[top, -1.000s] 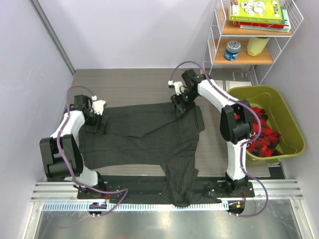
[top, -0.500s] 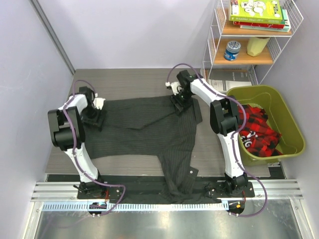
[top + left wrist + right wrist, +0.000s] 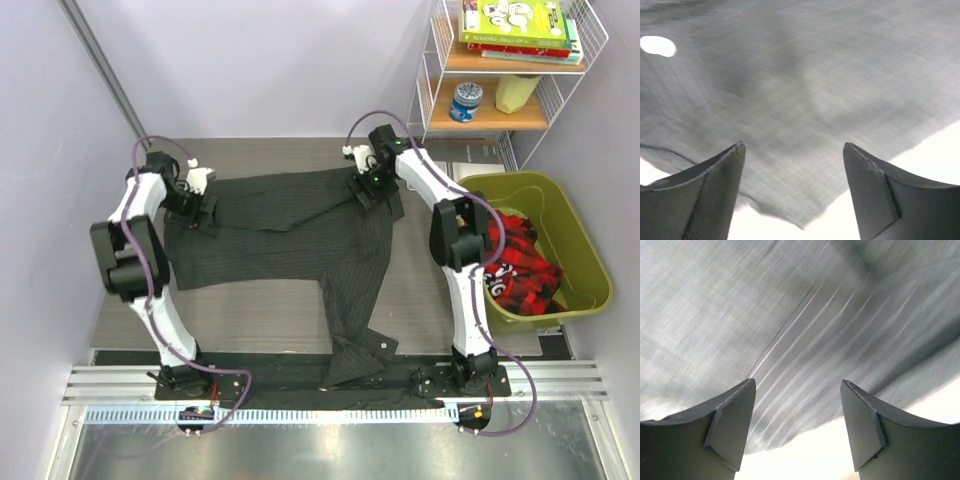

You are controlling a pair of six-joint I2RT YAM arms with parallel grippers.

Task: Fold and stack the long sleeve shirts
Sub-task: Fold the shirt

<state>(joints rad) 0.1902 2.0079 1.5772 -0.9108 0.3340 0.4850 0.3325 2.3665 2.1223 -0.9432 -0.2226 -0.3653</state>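
Note:
One long sleeve shirt (image 3: 280,235), dark with fine pale pinstripes, lies spread across the table mat, and one sleeve (image 3: 355,335) trails toward the front edge. My left gripper (image 3: 200,210) is over the shirt's left edge. My right gripper (image 3: 368,190) is over its far right corner. In the left wrist view the gripper (image 3: 792,145) is open, with the cloth (image 3: 800,90) and its edge lying between the fingers. In the right wrist view the gripper (image 3: 797,381) is open over pleated cloth (image 3: 790,315). No second shirt shows.
An olive-green bin (image 3: 560,220) holding red plaid clothes (image 3: 515,265) stands at the right of the table. A wire shelf (image 3: 500,110) with books and a can is at the back right. A wall runs close along the left.
Both grippers have moved toward the far side, and the shirt has slid back with them. The trailing sleeve has been drawn up a little but still reaches the front edge.

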